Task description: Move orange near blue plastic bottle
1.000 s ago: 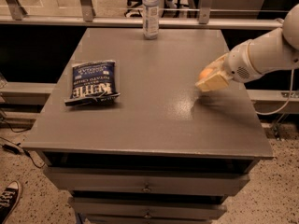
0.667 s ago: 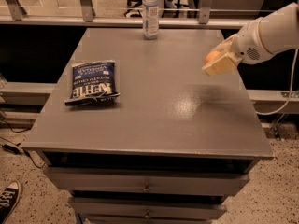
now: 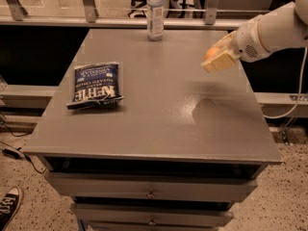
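Observation:
The blue plastic bottle (image 3: 155,12) stands upright at the far edge of the grey table (image 3: 154,124), clear with a white cap and pale label. My gripper (image 3: 215,57) comes in from the right on a white arm and hovers above the table's right side. It is shut on the orange (image 3: 211,53), of which only a small orange patch shows between the cream fingers (image 3: 220,61). The gripper is to the right of and nearer than the bottle, well apart from it.
A flat dark-blue chip bag (image 3: 95,84) lies on the table's left side. A metal railing (image 3: 120,22) runs behind the table. Drawers (image 3: 151,191) sit below the tabletop. A shoe (image 3: 8,206) is on the floor at lower left.
The gripper has lifted the orange off the table's right side and carried it up and toward the far edge. The bottle and the chip bag have not moved.

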You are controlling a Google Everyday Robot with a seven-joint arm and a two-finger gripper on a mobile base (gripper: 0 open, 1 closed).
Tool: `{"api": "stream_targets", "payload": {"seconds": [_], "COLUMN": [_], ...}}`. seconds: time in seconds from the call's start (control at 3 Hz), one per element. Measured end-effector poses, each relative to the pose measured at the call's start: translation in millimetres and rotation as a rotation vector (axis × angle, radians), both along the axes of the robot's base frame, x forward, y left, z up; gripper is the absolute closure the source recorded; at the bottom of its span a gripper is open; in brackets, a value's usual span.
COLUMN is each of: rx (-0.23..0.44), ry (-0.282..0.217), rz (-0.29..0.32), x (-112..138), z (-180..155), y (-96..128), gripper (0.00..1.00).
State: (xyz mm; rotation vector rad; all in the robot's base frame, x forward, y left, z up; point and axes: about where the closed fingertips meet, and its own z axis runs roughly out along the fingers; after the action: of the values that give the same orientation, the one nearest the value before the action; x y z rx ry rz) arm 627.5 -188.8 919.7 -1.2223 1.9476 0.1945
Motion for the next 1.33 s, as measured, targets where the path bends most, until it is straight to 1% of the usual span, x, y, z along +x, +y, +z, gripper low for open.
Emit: {"api": "stream_targets", "payload": {"seconds": [0.33,0.67,1.0,1.33], "rx": [0.061,0.133,0.22,0.295], "ry": [-0.055,-0.107,-0.146,-0.192], "rz": [0.0,0.007,0.013,-0.028], "x": [43,88,132,192], "z": [4,8,7,-2], "y": [11,27,46,63], "gripper": [1.0,1.0,1.0,1.0]}}
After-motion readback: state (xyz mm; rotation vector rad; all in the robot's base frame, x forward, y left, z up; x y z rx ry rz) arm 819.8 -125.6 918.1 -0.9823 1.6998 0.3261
